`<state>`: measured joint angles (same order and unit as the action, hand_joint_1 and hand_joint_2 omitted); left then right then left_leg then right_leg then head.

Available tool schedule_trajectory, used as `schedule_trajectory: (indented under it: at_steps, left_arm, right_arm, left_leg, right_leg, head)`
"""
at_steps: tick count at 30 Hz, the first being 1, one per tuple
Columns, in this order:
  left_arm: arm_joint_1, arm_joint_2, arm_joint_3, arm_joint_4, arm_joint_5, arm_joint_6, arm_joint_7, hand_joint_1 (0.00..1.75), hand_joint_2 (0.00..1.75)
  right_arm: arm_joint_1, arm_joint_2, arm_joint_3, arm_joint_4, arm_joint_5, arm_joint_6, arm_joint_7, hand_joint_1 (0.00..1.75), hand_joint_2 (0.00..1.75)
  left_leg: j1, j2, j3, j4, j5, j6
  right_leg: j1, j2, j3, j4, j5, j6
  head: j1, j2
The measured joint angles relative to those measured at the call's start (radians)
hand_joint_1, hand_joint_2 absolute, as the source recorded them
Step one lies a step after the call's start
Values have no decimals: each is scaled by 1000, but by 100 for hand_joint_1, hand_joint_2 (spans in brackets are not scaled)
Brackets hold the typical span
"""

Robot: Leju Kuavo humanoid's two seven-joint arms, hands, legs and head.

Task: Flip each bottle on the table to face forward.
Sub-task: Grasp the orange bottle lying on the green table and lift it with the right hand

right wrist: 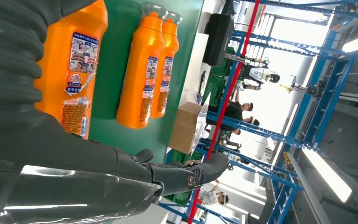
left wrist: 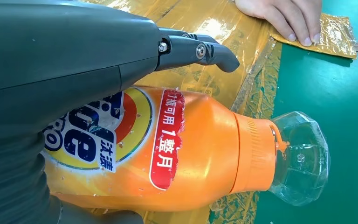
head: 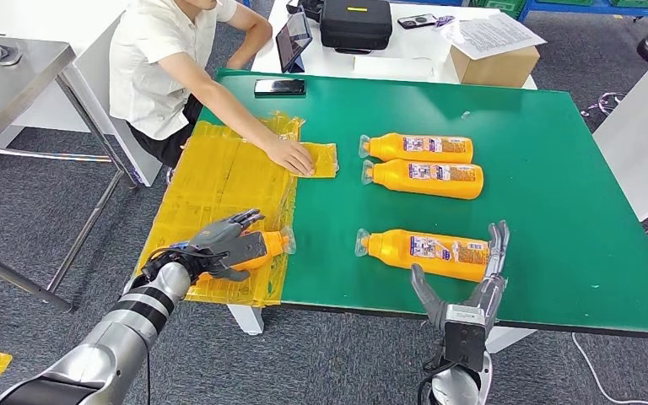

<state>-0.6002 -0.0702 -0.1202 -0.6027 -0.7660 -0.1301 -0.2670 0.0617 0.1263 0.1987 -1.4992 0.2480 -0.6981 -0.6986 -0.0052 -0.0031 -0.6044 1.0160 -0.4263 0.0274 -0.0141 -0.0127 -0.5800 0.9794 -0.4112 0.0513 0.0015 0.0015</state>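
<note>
Four bottles: orange plastic detergent bottles with clear caps, all lying on their sides on the green table (head: pixel 557 169)
Left hand (head: pixel 224 245): fingers open around the bottle on yellow sheeting (head: pixel 272 246), at the table's near left corner, front label visible
Right hand (head: pixel 472 283): fingers spread, holding nothing, at the table's near edge just beside the nearest bottle (head: pixel 426 251)
Far pair: two bottles (head: pixel 418 148) (head: pixel 426 178) side by side, mid-table
Person's hand (head: pixel 291 156): flat on yellow sheeting (head: pixel 219 181) covering the table's left side
</note>
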Motion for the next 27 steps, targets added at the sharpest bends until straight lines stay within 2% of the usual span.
schedule_trajectory:
  at_steps: [24,25,27]
  left_arm:
    - [0,0,0,1,4,4,-5,0,175]
    - [7,-2,0,-4,22,20,-22,0,175]
    - [63,-12,-2,-77,137,106,-132,0,175]
  right_arm:
    - [0,-1,0,0,1,0,0,0,175]
    - [0,-1,0,1,6,0,0,0,175]
    - [2,0,-1,6,26,0,0,0,175]
  left_leg:
    - [0,0,0,0,0,0]
    - [0,0,0,0,0,0]
    - [0,2,0,0,0,0]
  right_leg:
    - [0,0,0,0,0,0]
    - [0,0,0,0,0,0]
    - [0,2,-1,0,0,0]
  head:
    - [0,0]
    - [0,0]
    - [-2,0]
